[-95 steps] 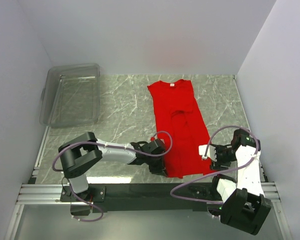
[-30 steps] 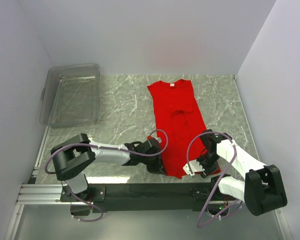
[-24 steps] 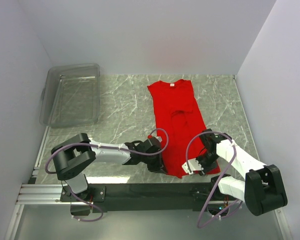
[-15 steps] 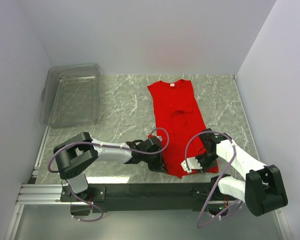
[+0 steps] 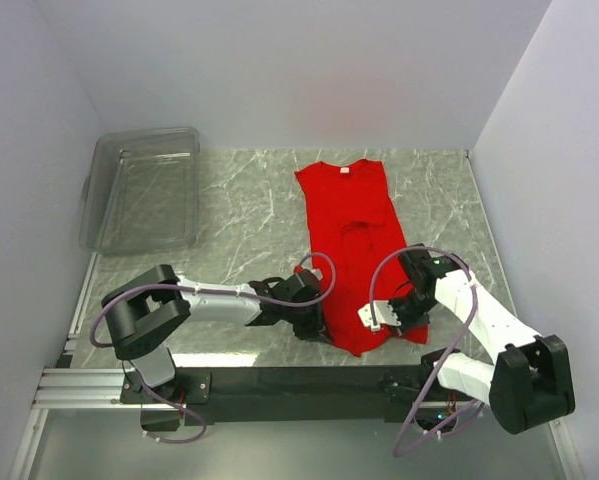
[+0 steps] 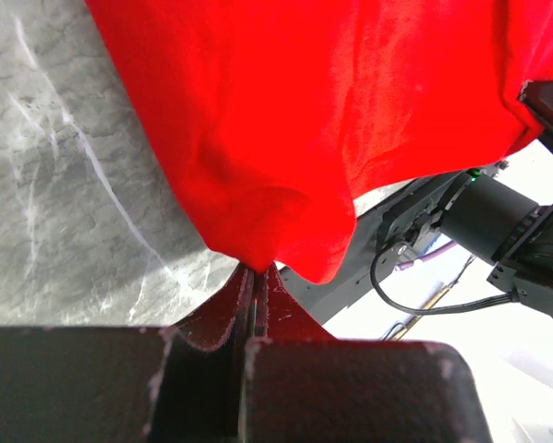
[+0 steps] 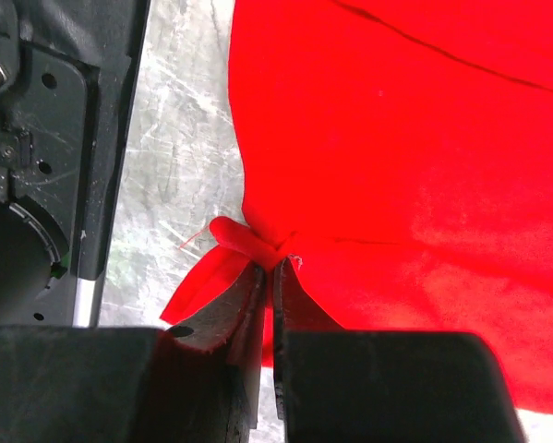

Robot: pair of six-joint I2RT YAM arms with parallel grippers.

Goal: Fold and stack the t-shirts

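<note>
Left gripper [image 5: 315, 326] is pinching the near left corner of the red t-shirt [image 5: 351, 240], with its two fingers pressed together on a small fold of the hem. In the left wrist view the cloth is bulging in a soft rounded fold just above the fingertips. The right gripper [image 5: 407, 320] is doing the same at the near right corner. In the right wrist view its fingers [image 7: 258, 286] are closing flat on a bunched pleat of red cloth, and a small flap is sticking out to one side of them. Between the two grippers the near hem of the t-shirt is running across, close to the near edge of the table. The t-shirt itself is lying as a long narrow strip on the right half of the table [image 5: 239, 220]. Its collar and the small white neck label [image 5: 343, 169] are pointing to the far wall, and a curved seam is showing around the middle of the strip. The table is having a grey marbled surface. Both arms are reaching inward from the black rail [image 5: 279, 385] at the near edge, with purple-grey cables [image 5: 324, 268] looping over them. Well apart from the t-shirt, in the far left corner of the table, a clear plastic bin [image 5: 144, 133] is standing.
</note>
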